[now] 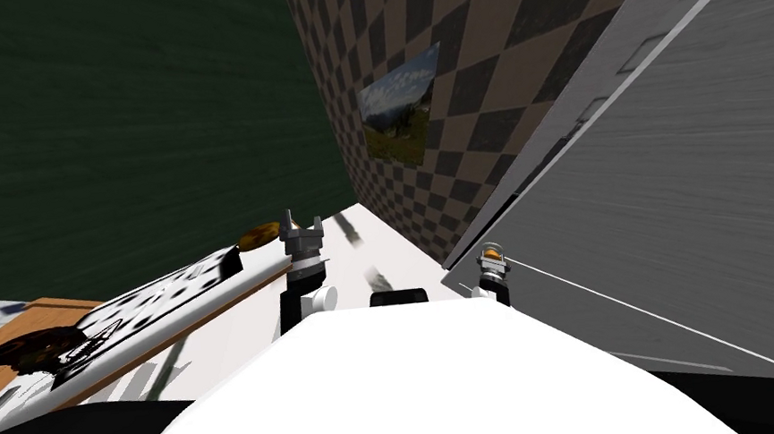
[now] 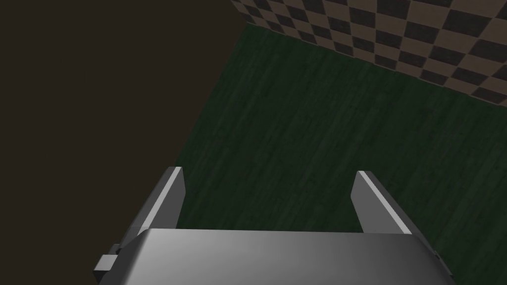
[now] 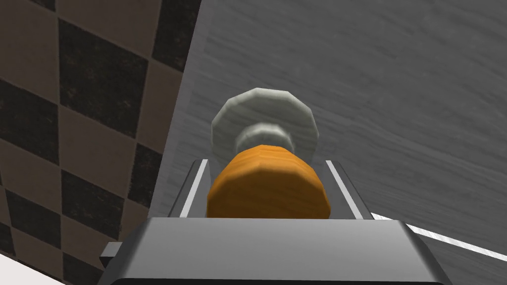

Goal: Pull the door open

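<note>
At the far left stands one wooden worktop (image 1: 5,367); on it lie one dark brown thing (image 1: 35,348), which I cannot name, and one long white slab with black spots (image 1: 160,297); just past the slab's far end there is one small brown round object (image 1: 258,235).

Next comes the left claw (image 1: 301,230), raised in front of the dark green wall (image 1: 96,123); its two fingers (image 2: 171,195) stand wide apart and nothing is between them, so it is open.

Then the checkered wall (image 1: 491,28), brown and black, carries one framed picture (image 1: 401,107) of a landscape; at its foot a white floor (image 1: 397,245) runs toward the green wall.

Further right is the right claw (image 1: 492,257); its two fingers (image 3: 194,190) press the sides of the one orange door knob (image 3: 267,188), so it is closed on the knob; behind the knob sits one pale grey round plate (image 3: 265,116), fixed to the door.

The one grey door (image 1: 696,177) takes the right side, close beside me; the knob is near its edge next to the checkered wall; a narrow dark gap (image 1: 542,166) shows between the door and the lighter grey frame (image 1: 625,18).
</note>
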